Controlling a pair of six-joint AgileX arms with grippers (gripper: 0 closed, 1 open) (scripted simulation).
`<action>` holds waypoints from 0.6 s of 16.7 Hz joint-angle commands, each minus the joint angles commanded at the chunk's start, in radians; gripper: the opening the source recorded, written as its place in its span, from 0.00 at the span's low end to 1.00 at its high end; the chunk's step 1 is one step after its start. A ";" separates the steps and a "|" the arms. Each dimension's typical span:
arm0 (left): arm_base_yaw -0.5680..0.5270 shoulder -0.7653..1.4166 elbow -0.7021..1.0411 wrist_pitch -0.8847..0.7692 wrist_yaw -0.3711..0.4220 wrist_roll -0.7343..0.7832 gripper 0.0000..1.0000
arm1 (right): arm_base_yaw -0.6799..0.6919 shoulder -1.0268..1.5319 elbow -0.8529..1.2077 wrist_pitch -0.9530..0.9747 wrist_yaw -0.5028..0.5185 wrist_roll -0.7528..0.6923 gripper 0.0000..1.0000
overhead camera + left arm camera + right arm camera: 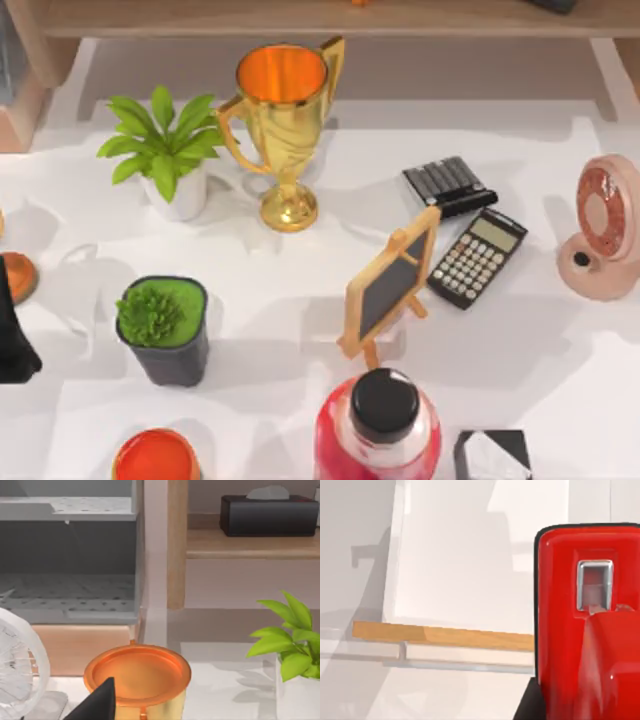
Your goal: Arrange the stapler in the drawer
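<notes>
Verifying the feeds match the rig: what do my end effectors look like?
The left end effector is matte black, blocky from above, tapering to a pointed tip in the left wrist view. The right end effector shows a black edge. No markings or cables visible.

White tabletop. Far: leafy plant, gold trophy. Right: calculator, pink fan. Centre: small chalkboard easel. Near: dark-potted plant, orange cup, red bottle.

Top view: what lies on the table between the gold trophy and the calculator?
In the top view, a dark ridged block lies between the gold trophy and the calculator, close to the calculator's upper end; the small chalkboard easel stands just below that line.
</notes>
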 joint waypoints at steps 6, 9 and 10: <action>0.000 0.000 0.000 0.000 0.000 0.000 1.00 | -0.030 0.345 0.423 -0.119 -0.039 0.033 0.00; 0.000 0.000 0.000 0.000 0.000 0.000 1.00 | -0.032 0.558 0.563 -0.184 -0.065 0.046 0.00; 0.000 0.000 0.000 0.000 0.000 0.000 1.00 | -0.034 0.623 0.595 -0.202 -0.073 0.051 0.00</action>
